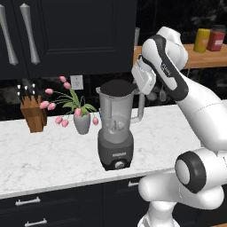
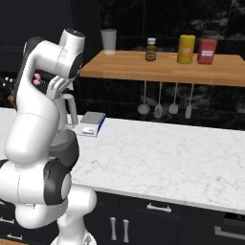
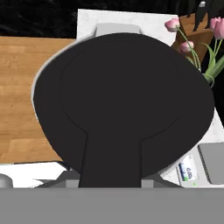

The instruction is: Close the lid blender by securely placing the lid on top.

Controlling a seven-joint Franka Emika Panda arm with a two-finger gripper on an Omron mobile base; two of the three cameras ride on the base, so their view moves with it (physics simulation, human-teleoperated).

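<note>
The blender [image 1: 116,128], a translucent grey jar on a dark base with a front knob, stands on the marble counter [image 1: 44,155]. The black lid [image 1: 116,87] lies flat across the jar's rim. My gripper [image 1: 137,88] is at the lid's right edge, just above the jar handle. In the hand view the lid [image 3: 122,96] covers the jar, leaving a strip of pale rim [image 3: 116,28] at the top. Its tab runs down into my gripper [image 3: 112,183], whose grey fingertips show on either side of the tab. In the right base view my arm hides most of the blender; its handle [image 2: 72,107] shows.
A grey vase of pink tulips [image 1: 82,122] stands just left of the blender, and a knife block [image 1: 34,113] further left. A small kitchen scale [image 2: 92,123] sits right of it. Above is a wooden shelf [image 2: 162,64] with jars and hanging utensils [image 2: 158,110].
</note>
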